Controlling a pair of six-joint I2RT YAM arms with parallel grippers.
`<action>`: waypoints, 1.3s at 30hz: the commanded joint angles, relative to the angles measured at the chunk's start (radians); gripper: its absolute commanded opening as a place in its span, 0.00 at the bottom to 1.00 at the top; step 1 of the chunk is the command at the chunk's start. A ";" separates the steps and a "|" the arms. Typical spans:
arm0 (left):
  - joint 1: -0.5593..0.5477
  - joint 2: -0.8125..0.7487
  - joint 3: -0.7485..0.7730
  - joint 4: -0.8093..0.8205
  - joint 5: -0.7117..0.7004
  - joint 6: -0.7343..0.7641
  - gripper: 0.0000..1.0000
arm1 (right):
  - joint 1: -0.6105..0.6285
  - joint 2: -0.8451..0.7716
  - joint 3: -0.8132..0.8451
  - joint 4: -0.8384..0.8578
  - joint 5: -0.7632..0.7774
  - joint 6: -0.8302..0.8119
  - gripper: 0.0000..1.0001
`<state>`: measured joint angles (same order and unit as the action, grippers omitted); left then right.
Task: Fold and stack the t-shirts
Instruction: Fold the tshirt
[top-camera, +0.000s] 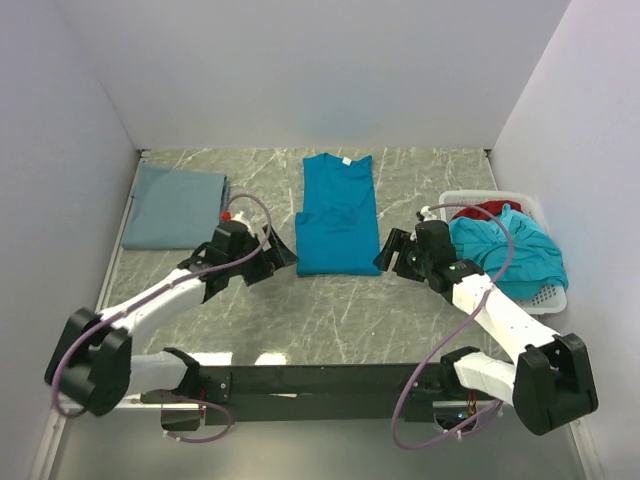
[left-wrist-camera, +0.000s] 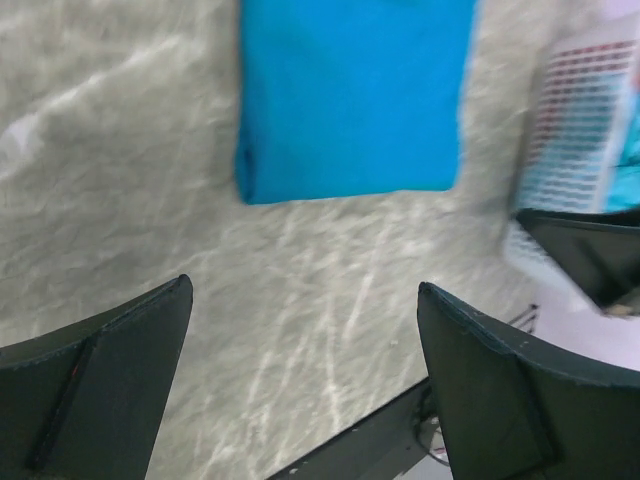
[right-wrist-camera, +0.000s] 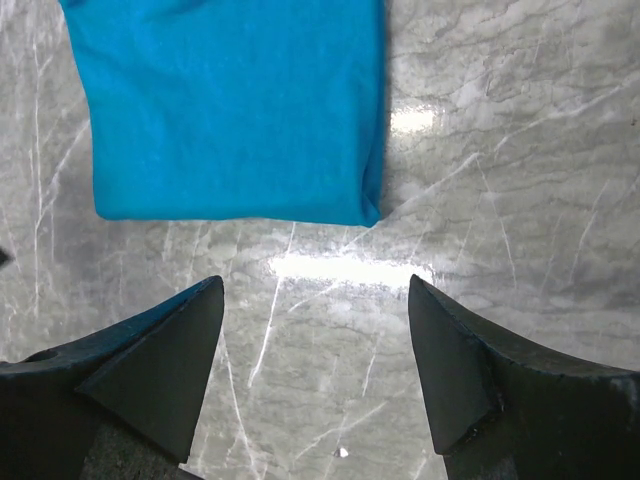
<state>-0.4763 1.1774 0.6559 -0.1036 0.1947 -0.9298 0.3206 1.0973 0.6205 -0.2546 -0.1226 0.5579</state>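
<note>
1. Now, nearest to the arm bases, in the middle of the top view, the left gripper (top-camera: 275, 255) and the right gripper (top-camera: 392, 255) hang low over the marble table (top-camera: 330, 320). There is one at each near corner of the long teal t-shirt (top-camera: 338, 215).
2. Both grippers have their jaws wide apart and nothing is between them. Each wrist view shows bare marble between the fingers and the near edge of the shirt a little beyond.
3. At the right edge of the frame the white basket (top-camera: 545, 295) holds a crumpled teal t-shirt (top-camera: 510, 250), and a red t-shirt (top-camera: 490, 208) shows behind it. No folding has begun on these two.
4. In the upper centre the long teal t-shirt lies flat, its collar toward the far wall. Its sleeves and sides are turned in, so it makes a narrow strip. I judge it about half folded: the first fold across its length is made, the last is still to come, and it is not yet stacked.
5. In the upper left the grey-blue t-shirt (top-camera: 175, 205) lies as a tidy rectangle, well apart from the teal one. It looks finished and may serve as the bottom of the stack.
6. As a whole, I judge that less than half of the task is done.
</note>
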 joint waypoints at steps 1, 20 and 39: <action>-0.018 0.098 0.010 0.116 0.009 -0.021 1.00 | -0.005 0.025 0.008 0.051 0.009 0.013 0.81; -0.074 0.524 0.254 0.050 -0.051 0.055 0.27 | -0.005 0.274 0.087 0.095 -0.012 0.025 0.62; -0.074 0.548 0.199 0.074 -0.005 0.039 0.01 | -0.006 0.440 0.148 0.081 -0.037 0.016 0.29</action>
<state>-0.5484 1.7329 0.8787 -0.0395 0.1722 -0.9009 0.3199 1.5394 0.7483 -0.1833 -0.1318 0.5797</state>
